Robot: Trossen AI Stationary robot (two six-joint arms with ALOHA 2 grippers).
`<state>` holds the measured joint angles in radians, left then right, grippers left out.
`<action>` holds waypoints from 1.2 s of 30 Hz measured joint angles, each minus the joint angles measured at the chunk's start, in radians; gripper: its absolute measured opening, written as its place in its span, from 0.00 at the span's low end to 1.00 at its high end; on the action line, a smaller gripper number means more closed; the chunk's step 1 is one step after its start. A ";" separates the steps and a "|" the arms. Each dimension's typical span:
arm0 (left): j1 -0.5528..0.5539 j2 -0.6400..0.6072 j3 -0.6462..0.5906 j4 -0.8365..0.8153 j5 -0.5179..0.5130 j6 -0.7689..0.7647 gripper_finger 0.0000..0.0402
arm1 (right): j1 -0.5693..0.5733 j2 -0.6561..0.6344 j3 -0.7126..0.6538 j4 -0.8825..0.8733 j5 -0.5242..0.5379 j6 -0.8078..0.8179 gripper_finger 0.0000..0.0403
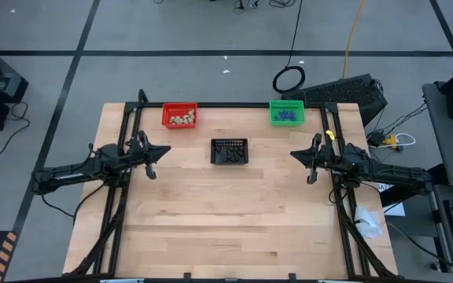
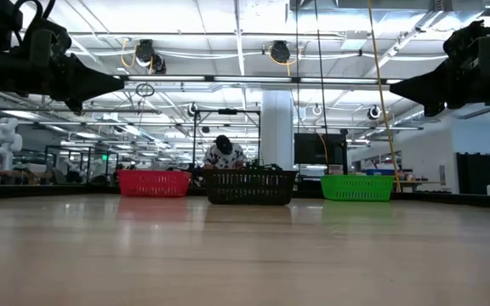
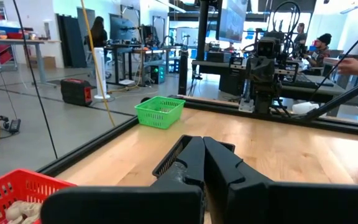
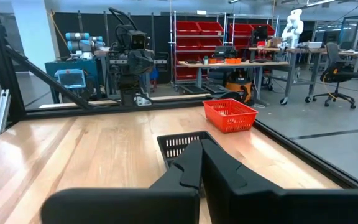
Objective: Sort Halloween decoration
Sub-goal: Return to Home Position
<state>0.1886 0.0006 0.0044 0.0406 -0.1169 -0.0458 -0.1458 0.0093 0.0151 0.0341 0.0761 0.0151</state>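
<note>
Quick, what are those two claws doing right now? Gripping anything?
Left claw: closed, nothing visible in it.
Right claw: closed, nothing visible in it.

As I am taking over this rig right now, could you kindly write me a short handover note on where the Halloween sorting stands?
Tools: the left tool is shut and holds nothing, raised over the table's left side. The right tool is the same, over the right side.
Things: pale beige lumps lie in the red basket, purple spiky ones in the green basket, and dark bits in the black basket at mid-table.
Done: sorting looks finished; no loose trinket shows on the table.
Left: apparently only parking the arms.
</note>
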 joint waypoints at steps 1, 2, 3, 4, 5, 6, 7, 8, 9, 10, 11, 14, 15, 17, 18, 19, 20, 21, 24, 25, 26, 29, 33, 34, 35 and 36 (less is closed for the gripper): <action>0.000 0.000 0.000 0.000 0.000 0.000 0.00 | 0.000 0.000 0.000 0.000 0.000 0.000 0.00; 0.000 0.000 0.000 0.000 0.000 0.000 0.00 | 0.000 0.000 0.000 0.000 0.000 0.000 0.00; 0.000 0.000 0.000 0.000 0.000 0.000 0.00 | 0.000 0.000 0.000 0.000 0.000 0.000 0.00; 0.000 0.000 0.000 0.000 0.000 0.000 0.00 | 0.000 0.000 0.000 0.000 0.000 0.000 0.00; 0.000 0.000 0.000 0.000 0.000 0.000 0.00 | 0.000 0.000 0.000 0.000 0.000 0.000 0.00; 0.000 0.000 0.000 0.000 0.000 0.000 0.00 | 0.000 0.000 0.000 0.000 0.000 0.000 0.00; 0.000 0.000 0.000 0.000 0.000 0.000 0.00 | 0.000 0.000 0.000 0.000 0.000 0.000 0.00; 0.000 0.000 0.000 0.001 0.000 0.000 0.00 | 0.000 0.000 0.000 0.000 0.000 0.000 0.00; 0.000 0.000 0.000 0.000 0.000 0.000 0.00 | 0.000 0.000 0.000 0.000 0.000 0.000 0.00; 0.000 0.000 0.000 0.000 0.000 0.000 0.00 | 0.000 0.000 0.000 0.000 0.000 0.000 0.00; 0.000 0.000 0.000 0.001 0.000 0.000 0.00 | 0.000 0.000 0.000 0.000 0.000 0.000 0.00; 0.000 0.000 0.000 0.001 0.000 0.000 0.00 | 0.000 0.000 0.000 0.000 0.000 0.000 0.00; 0.000 0.000 0.000 0.001 0.000 0.000 0.00 | 0.000 0.000 0.000 0.000 0.001 0.000 0.00; 0.000 0.000 0.000 0.001 0.000 0.000 0.00 | 0.000 0.000 0.000 -0.001 0.000 0.000 0.00; 0.000 0.000 0.000 0.001 0.000 0.000 0.00 | 0.000 0.000 0.000 -0.001 0.000 0.000 0.00; 0.000 0.000 0.000 0.001 0.000 0.000 0.00 | 0.000 0.000 0.000 -0.001 0.000 0.000 0.00; 0.000 0.000 0.000 0.001 0.000 0.000 0.00 | 0.000 0.000 0.000 -0.001 0.001 0.000 0.00; 0.000 0.000 0.000 0.001 0.000 0.000 0.00 | 0.000 0.000 0.000 -0.001 0.001 0.000 0.00; 0.000 0.000 0.000 0.001 0.000 0.000 0.00 | 0.000 0.000 0.000 0.000 0.000 0.000 0.00; 0.000 0.000 0.000 0.001 0.000 0.000 0.00 | 0.000 0.000 0.000 0.000 0.001 0.000 0.00; 0.000 0.000 0.000 0.001 0.000 0.000 0.00 | 0.000 0.000 0.000 0.000 0.001 0.000 0.00; 0.000 0.000 0.000 0.001 0.000 0.000 0.00 | 0.000 0.000 0.000 -0.001 0.001 0.000 0.00; 0.000 0.000 0.000 0.001 0.000 0.000 0.00 | 0.000 0.000 0.000 -0.001 0.001 0.000 0.00; 0.000 0.000 0.000 0.001 0.000 0.000 0.00 | 0.000 0.000 0.000 0.000 0.001 0.000 0.00; 0.000 0.000 0.000 0.001 0.000 0.000 0.00 | 0.000 0.000 0.000 -0.001 0.001 0.000 0.00; 0.000 0.000 0.000 0.001 0.000 0.000 0.00 | 0.000 0.000 0.000 -0.001 0.001 0.000 0.00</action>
<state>0.1886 0.0006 0.0044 0.0418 -0.1169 -0.0456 -0.1459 0.0093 0.0151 0.0335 0.0769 0.0148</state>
